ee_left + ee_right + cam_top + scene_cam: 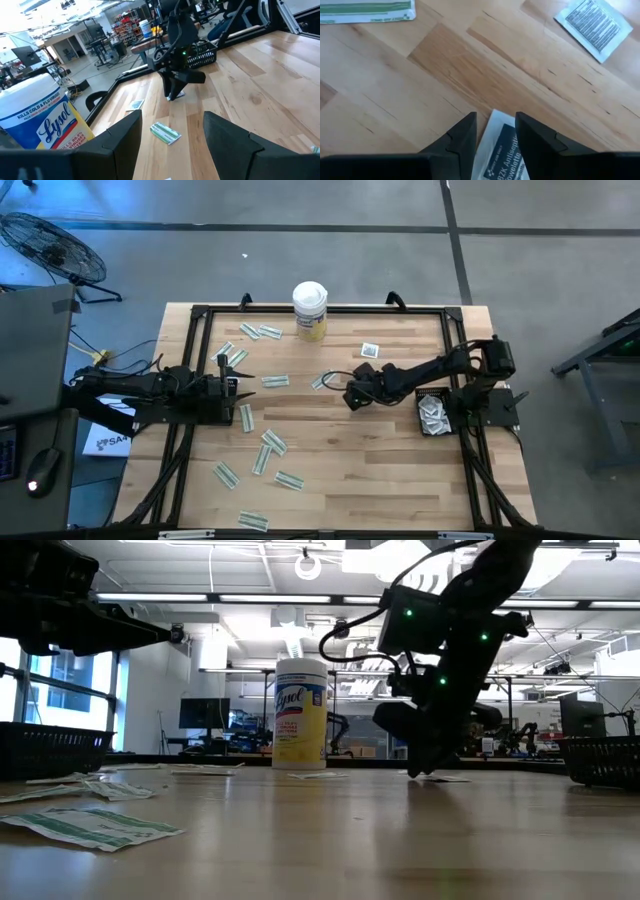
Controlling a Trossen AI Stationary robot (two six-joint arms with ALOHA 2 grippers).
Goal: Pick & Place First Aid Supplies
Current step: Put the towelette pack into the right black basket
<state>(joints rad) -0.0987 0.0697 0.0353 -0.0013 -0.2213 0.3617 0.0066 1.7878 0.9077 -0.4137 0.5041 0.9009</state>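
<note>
Green-white strip packets [262, 452] and small white square packets [370, 350] lie flat and scattered over the wooden table [340, 450]. My right gripper [495, 120] points steeply down near the table's middle [350, 396], open. Its fingers straddle a white towelette packet with a dark blue label [502, 147], which lies flat on the wood [440, 778]. A printed square packet [594, 20] and a green-white strip [367, 11] lie beyond it. My left gripper [243, 383] waits level at the table's left, open [172, 117], with a strip [165, 132] on the table ahead of it. My right gripper comes down slanting from the table's right onto the towelette packet, one finger [462, 137] on each side of its near end [500, 125]. Its own fingers hide the tips, so I cannot tell whether they touch the packet.
A white-lidded yellow canister [310, 310] stands at the far edge's middle. A black mesh basket [433, 416] holding white packets sits by the right arm's base. A black metal frame [200, 310] runs around the tabletop.
</note>
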